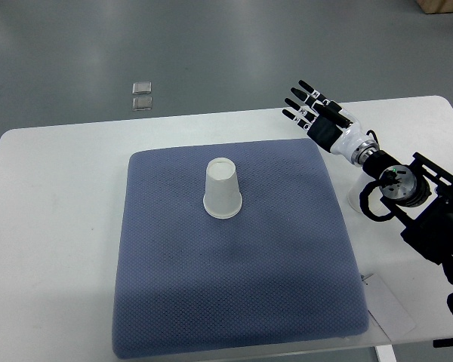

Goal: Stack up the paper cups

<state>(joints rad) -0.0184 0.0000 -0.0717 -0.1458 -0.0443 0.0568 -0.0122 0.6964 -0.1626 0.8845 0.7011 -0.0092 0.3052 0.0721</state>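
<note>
Cup (pixel 223 188) on mat, well left of right hand (pixel 315 113).

White rectangular counter (pixel 60 196) with rounded corners, standing on a grey floor (pixel 211 45). Blue-grey square textured fabric mat (pixel 234 294) lying across the counter's middle, its front edge reaching close to the counter's near edge. Two small clear square plastic pieces (pixel 143 95) lying on the floor beyond the counter's far edge, one just behind the other. Pale wooden object (pixel 442 6) showing at the top right corner, mostly cut off.
</note>
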